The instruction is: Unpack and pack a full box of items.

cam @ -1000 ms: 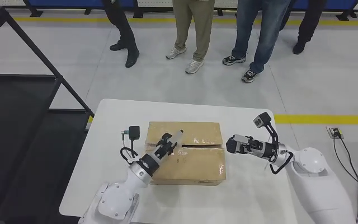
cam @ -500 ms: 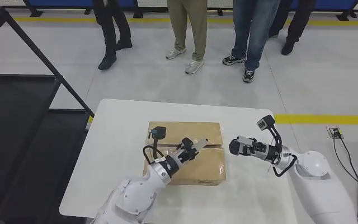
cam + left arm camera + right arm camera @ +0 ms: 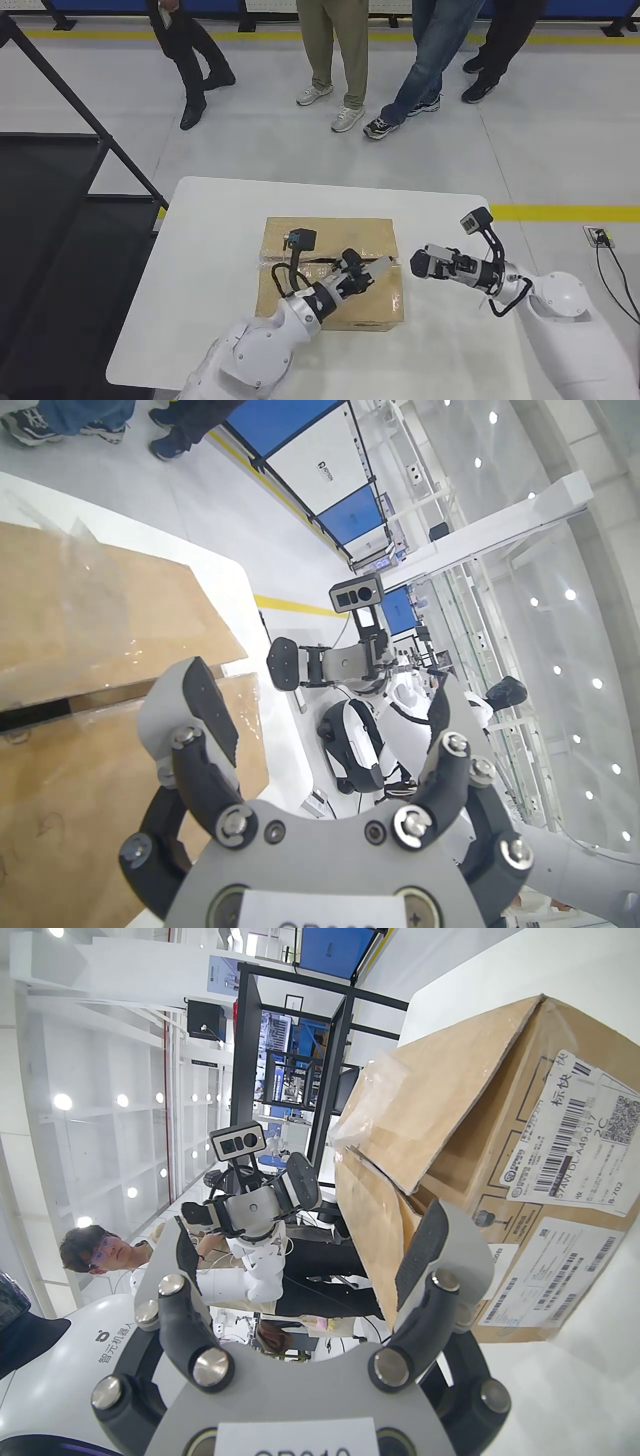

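the box (image 3: pixel 330 238) sits on the table (image 3: pixel 210 270) around its middle, its long sides running left to right. the seam between its two top flaps also runs left to right. the left gripper (image 3: pixel 380 268) is over the right end of the box's top, by that seam. the right gripper (image 3: pixel 420 264) is just right of the box, off its right side and apart from it, above the table. a frame (image 3: pixel 70 110) stands on the floor to the far left of the table.

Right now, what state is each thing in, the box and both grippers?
Cardboard box: flaps down, a narrow gap along the centre seam.
Left gripper: open, empty, over the box top.
Right gripper: open, empty, just off the box's end.
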`<state>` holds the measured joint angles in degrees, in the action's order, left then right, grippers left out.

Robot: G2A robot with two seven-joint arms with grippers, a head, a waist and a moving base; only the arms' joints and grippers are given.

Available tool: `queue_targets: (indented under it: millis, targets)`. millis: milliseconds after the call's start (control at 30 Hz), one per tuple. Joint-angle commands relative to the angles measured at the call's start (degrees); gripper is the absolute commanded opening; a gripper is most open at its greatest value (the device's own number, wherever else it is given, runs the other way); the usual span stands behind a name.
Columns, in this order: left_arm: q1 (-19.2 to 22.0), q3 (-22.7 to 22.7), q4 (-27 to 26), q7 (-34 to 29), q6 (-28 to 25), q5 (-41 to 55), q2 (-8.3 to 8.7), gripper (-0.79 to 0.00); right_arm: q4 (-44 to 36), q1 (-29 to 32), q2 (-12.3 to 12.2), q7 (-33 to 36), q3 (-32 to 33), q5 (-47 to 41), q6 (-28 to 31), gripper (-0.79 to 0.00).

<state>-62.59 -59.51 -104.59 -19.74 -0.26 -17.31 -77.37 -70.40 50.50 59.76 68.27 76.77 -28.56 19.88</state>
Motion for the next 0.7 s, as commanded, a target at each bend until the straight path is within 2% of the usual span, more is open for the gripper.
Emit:
queue_targets:
  millis: [0,133,233,333,433,500,600,667]
  targets:
    - [-1.11,-2.32,-2.44,1.7,-0.12,0.98,0.19,0.0,0.22,-0.08,-0.01,0.04,-0.04,-0.18,0.05,0.0]
    - [-3.89,-11.1,-6.55,1.38,0.28,4.6,1.14,0.0,0.83,-0.24,-0.07,0.28,-0.03,-0.4,0.22,0.0]
    - [-4.42,-17.96,-6.06,-4.59,1.24,8.06,2.04,0.0,1.28,-0.21,-0.15,0.61,0.24,-0.91,0.76,0.0]
    - [-2.91,-23.15,-2.97,-13.75,0.78,13.98,2.85,0.0,0.92,0.5,-0.32,1.72,1.22,-1.94,4.62,0.0]
    - [-0.13,-25.81,0.75,-21.25,0.29,17.99,3.47,0.0,0.49,1.87,-0.52,3.07,2.34,-3.52,8.28,0.0]
    - [1.82,-25.72,3.08,-25.92,-0.07,19.14,3.78,0.0,0.37,2.26,-0.62,3.24,2.57,-3.29,8.72,0.0]
    - [4.62,-25.28,6.83,-28.69,-0.19,20.05,4.02,0.0,0.37,2.26,-0.62,3.24,2.57,-3.29,8.72,0.0]
    - [6.5,-23.93,9.2,-28.37,0.34,19.43,4.0,0.0,0.37,2.26,-0.62,3.24,2.57,-3.29,8.72,0.0]
